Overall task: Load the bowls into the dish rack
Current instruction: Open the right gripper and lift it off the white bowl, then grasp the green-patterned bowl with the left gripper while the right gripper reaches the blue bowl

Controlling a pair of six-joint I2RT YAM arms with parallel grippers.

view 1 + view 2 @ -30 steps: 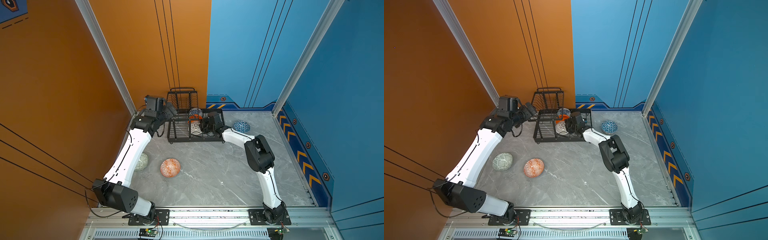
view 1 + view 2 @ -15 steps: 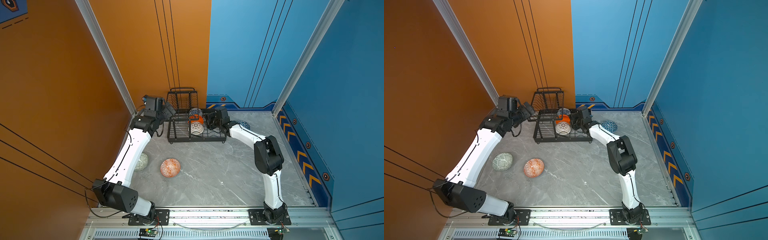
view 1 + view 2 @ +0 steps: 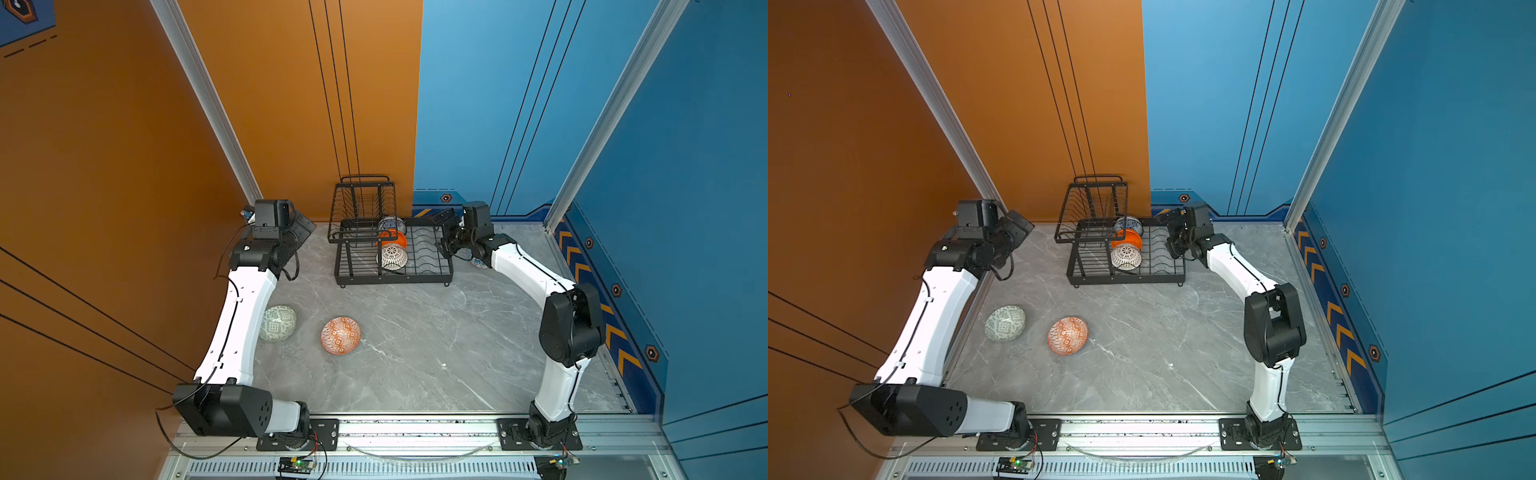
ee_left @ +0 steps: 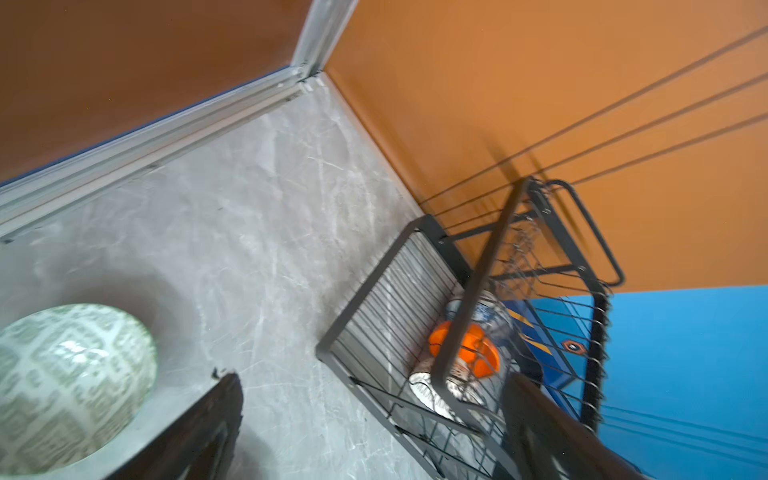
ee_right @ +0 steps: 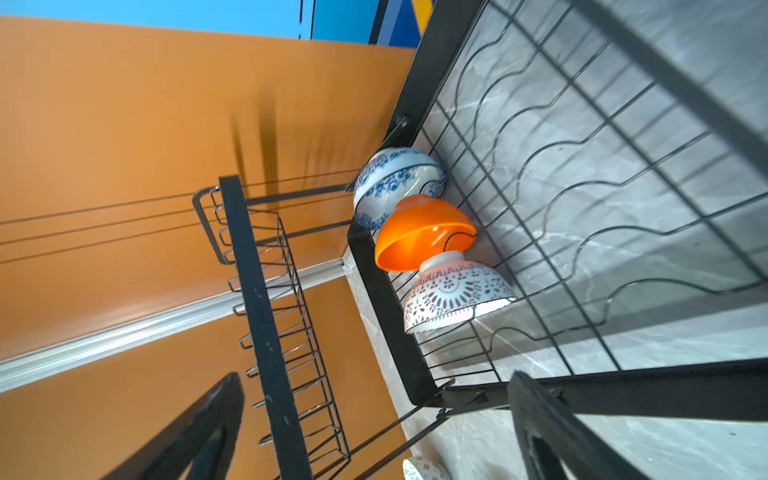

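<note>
Right claw open, empty, just off the dish rack end; lattice bowl seated ahead of it. Left claw open too. Next pick is probably the pale green bowl by left claw: pinch rim, slot beside lattice.

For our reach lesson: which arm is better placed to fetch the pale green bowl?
Left, likely: the pale green bowl lies beside that arm, left gripper open; the right gripper is at the dish rack's far end.
</note>
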